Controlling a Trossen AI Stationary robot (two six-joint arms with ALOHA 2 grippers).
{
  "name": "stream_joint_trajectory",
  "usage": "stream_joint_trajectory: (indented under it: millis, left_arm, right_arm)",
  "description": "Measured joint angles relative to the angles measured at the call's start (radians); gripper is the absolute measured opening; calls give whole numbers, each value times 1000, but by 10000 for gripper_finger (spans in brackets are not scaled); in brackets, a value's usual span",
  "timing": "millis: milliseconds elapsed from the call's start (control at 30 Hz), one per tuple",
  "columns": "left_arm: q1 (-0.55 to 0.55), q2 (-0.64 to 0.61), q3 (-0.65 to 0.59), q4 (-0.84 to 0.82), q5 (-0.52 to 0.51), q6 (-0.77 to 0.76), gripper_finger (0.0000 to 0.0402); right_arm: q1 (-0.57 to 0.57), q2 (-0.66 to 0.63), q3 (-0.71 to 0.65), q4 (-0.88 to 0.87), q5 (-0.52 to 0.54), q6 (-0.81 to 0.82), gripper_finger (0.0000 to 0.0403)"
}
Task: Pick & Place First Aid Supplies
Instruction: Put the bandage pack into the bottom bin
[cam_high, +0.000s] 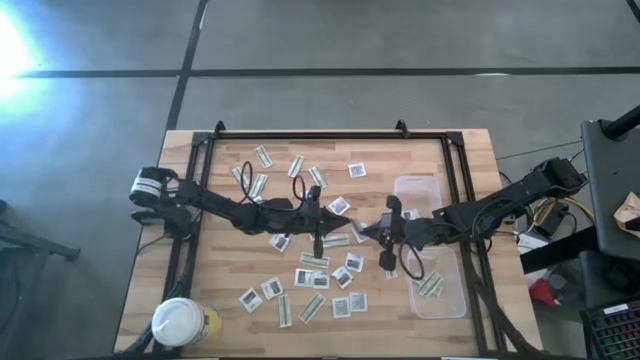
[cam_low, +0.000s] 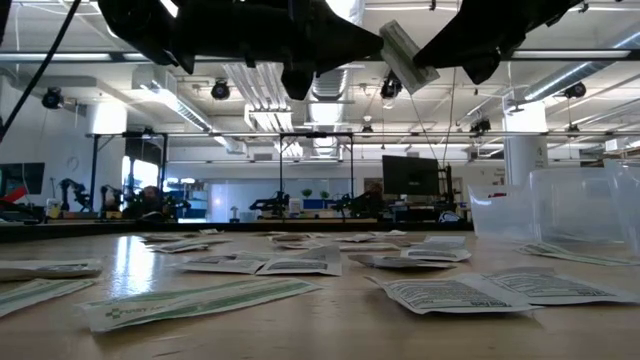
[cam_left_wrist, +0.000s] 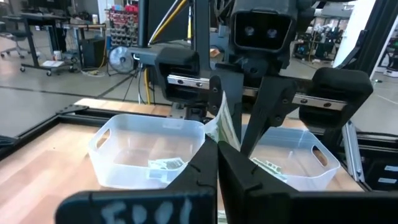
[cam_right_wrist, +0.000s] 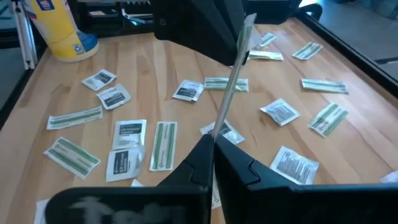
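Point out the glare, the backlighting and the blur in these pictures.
High view: white glare on the floor. Low view: arms silhouetted against ceiling lights, table shiny, nearest green-and-white strip soft. Right wrist view: right claw blurred, held strip soft-edged.

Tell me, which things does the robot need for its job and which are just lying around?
For the job: square white packets; green-and-white strips; held strip, up in the air; clear tub, with strips inside.
Just lying about: white-lidded jar at the table's corner.
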Motion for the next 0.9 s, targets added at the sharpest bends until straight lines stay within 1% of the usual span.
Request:
stream_joint_trajectory:
  millis: [133, 267, 500, 667, 900]
  left_arm:
    - [0, 0, -1, -34, 0, 0, 22]
    - [1, 0, -1, -76, 0, 6, 50]
    - [2, -7, -1, -155, 0, 8, 111]
    - [2, -48, -2, -277, 0, 4, 137]
    - [2, -131, -2, -470, 0, 4, 135]
  right_arm:
    - [1, 0, 0, -31, -2, 20, 8]
    - [1, -4, 0, -71, -3, 58, 8]
    - [15, -21, 53, -295, -9, 172, 8]
    - [31, -29, 106, -466, -105, 254, 8]
    - [69, -32, 195, -670, -234, 346, 8]
